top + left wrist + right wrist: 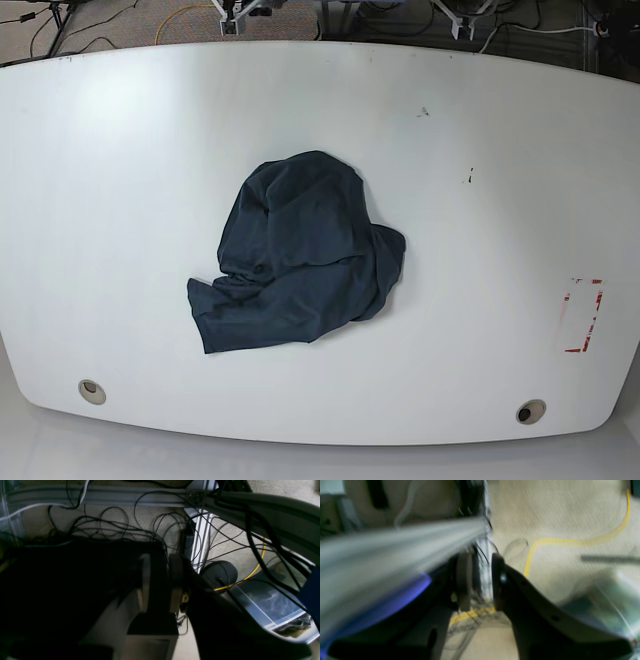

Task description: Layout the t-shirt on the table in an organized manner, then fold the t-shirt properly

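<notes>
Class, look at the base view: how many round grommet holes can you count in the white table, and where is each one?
2. One grommet hole is near the front-left corner of the table; the other grommet hole is near the front-right corner. The crumpled t-shirt could hide more.

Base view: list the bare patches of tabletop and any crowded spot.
Bare: the table left of the t-shirt; between it and the red-outlined mark; the far strip. Tighter: the near edge, by two grommet holes.

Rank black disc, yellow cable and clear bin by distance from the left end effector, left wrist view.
From the left end effector:
1. black disc, just to its right on the floor.
2. yellow cable, arcing out beyond the disc, further right.
3. clear bin, far lower right.
</notes>
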`<state>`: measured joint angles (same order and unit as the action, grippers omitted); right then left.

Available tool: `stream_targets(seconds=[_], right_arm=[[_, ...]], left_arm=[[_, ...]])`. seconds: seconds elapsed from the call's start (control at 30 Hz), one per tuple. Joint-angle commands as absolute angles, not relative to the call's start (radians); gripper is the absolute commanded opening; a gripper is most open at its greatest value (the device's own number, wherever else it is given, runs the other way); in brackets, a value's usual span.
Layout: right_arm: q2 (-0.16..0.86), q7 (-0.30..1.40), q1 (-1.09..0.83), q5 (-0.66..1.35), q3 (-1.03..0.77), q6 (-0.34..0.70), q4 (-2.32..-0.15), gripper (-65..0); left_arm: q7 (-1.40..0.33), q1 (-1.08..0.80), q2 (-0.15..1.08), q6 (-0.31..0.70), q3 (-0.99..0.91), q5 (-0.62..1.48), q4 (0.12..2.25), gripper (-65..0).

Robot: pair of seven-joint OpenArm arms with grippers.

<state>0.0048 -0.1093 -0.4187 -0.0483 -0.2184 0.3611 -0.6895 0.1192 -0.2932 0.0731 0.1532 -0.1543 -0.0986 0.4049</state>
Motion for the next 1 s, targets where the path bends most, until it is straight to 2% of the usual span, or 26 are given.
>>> stream_targets(seconds=[0.0, 0.6, 0.97], right_arm=[[0.01, -0.116, -0.486, -0.042, -0.217, 0.367, -0.774, -52.2], [-0.016, -0.013, -0.753, -0.042, -0.222, 0.371, -1.136, -52.2], [-0.016, -0.007, -0.958, -0.041, -0.222, 0.372, -1.376, -52.2]], left_arm=[[0.12, -0.344, 0.084, 0.148, -0.156, -0.096, 0.484, -53.9], [0.116, -0.622, 0.084, 0.148, -0.159, -0.093, 0.886, -53.9], [0.116, -0.866, 0.119, 0.15, -0.159, 0.07, 1.153, -53.9]])
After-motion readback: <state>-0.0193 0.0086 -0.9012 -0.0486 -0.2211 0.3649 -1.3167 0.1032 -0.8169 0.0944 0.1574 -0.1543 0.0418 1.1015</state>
